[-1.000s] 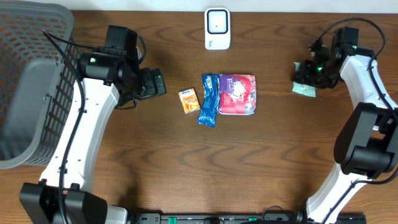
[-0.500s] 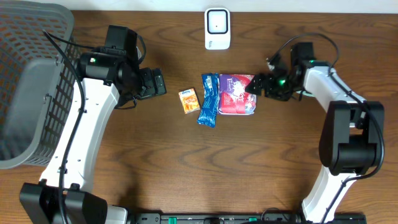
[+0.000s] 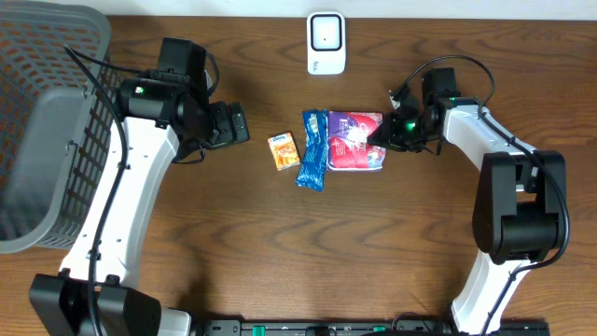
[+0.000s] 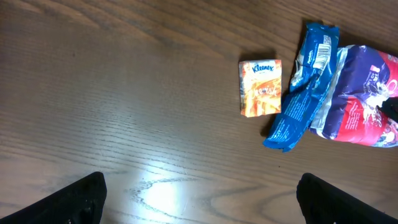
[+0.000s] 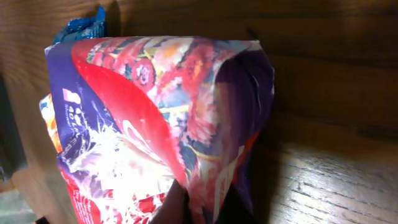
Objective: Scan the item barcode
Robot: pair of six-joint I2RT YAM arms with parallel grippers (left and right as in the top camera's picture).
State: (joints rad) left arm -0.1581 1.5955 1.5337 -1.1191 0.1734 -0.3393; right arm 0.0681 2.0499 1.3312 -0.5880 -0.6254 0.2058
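Right wrist view is showing the right gripper (image 5: 200, 208) pinching shut on a puckered edge of the purple-and-red packet (image 5: 155, 124), presumably so it can be lifted toward the white scanner (image 3: 326, 42). The packet is lying on the table (image 3: 420, 261), touching a blue pouch (image 3: 313, 149). The left gripper (image 3: 239, 124) is hanging wide open, holding nothing. The grey basket (image 3: 56, 37) is showing nothing inside.
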